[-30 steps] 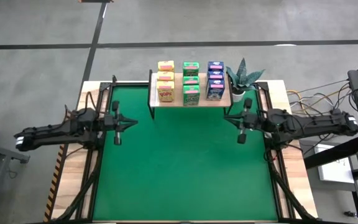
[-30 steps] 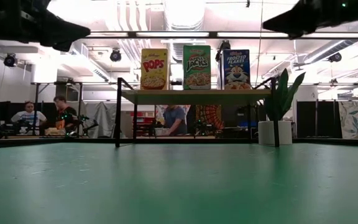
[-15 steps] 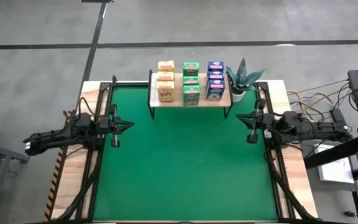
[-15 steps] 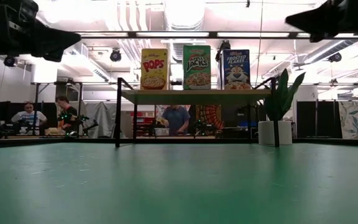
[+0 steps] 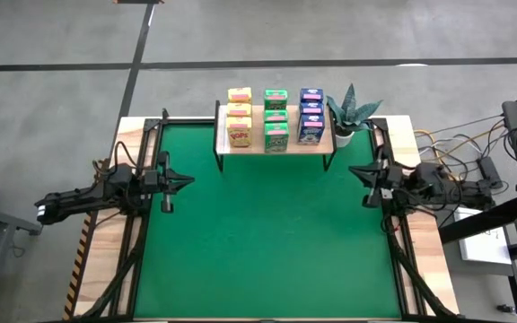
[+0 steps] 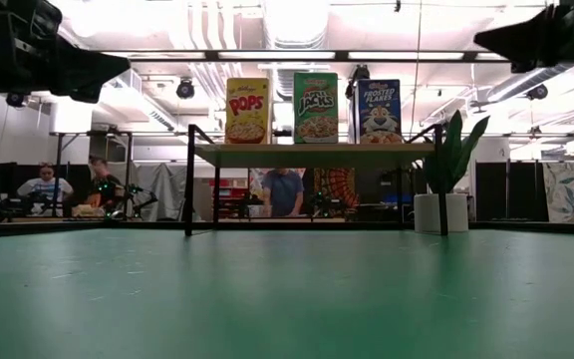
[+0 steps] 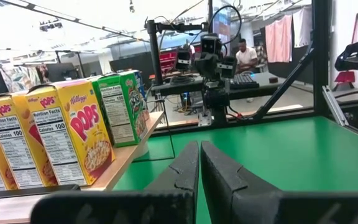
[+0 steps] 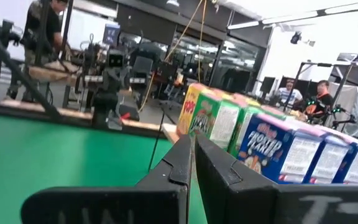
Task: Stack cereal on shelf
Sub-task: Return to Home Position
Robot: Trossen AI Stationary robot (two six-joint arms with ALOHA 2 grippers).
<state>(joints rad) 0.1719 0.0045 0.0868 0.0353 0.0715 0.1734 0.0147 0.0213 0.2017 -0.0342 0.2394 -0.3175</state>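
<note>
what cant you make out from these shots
- Low view: the front yellow box, green box and blue box hide the rest of each row on the shelf.
- Low view: the left gripper and right gripper are partly cut off by the top edge.
- High view: the print on the boxes is too small to read.

high: overhead, tilted forward | low: tabletop level | wrists: forward | shared: shelf (image 5: 258, 144)
</note>
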